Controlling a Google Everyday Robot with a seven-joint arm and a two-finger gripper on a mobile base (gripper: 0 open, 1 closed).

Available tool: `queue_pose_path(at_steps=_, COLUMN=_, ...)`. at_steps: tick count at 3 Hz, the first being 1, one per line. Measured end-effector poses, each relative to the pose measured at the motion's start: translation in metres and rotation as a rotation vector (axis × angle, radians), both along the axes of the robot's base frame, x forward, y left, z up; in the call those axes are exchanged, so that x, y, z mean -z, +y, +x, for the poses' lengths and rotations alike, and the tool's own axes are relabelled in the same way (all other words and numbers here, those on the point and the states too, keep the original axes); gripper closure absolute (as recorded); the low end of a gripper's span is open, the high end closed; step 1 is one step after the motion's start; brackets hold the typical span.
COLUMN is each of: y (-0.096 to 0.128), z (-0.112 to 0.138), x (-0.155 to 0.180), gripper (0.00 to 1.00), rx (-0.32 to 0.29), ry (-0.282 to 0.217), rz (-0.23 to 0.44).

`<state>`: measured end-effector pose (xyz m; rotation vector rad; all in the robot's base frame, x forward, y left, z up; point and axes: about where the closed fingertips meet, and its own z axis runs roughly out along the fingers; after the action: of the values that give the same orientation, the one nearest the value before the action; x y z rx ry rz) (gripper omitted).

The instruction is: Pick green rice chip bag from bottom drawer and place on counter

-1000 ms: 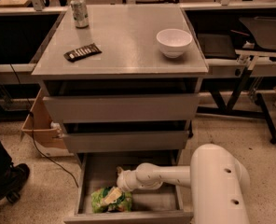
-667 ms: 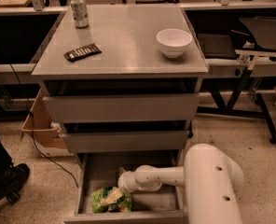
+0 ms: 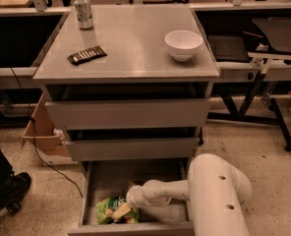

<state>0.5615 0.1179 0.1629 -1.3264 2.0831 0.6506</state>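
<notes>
The green rice chip bag [image 3: 107,210] lies in the front left part of the open bottom drawer [image 3: 135,227], pulled out below the two upper grey drawers. My white arm [image 3: 214,191] reaches into the drawer from the right. My gripper [image 3: 122,211] hangs below the rounded wrist, right on the bag's right side, and covers part of it. The counter [image 3: 135,48] is the grey cabinet top above.
On the counter stand a white bowl [image 3: 183,44] at the right, a drink can [image 3: 83,12] at the back left and a dark bar wrapper [image 3: 87,55] at the left. A cardboard box [image 3: 40,132] sits left of the cabinet. A person's shoe [image 3: 8,193] is at the far left.
My arm has shifted a little left and lower into the drawer, bringing the wrist closer over the bag. The bag and the things on the counter have not moved.
</notes>
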Motion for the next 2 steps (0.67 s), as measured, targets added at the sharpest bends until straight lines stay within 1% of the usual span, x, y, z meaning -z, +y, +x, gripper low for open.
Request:
queue_pose_path(at_steps=1, y=-0.0006, z=-0.0064, x=0.0112, gripper=0.00, rx=0.005, ry=0.006, rz=-0.013)
queue_pose_path(at_steps=2, y=0.0016, z=-0.0137, x=0.0168, gripper=0.19, rx=-0.002, ry=0.013, rz=-0.023)
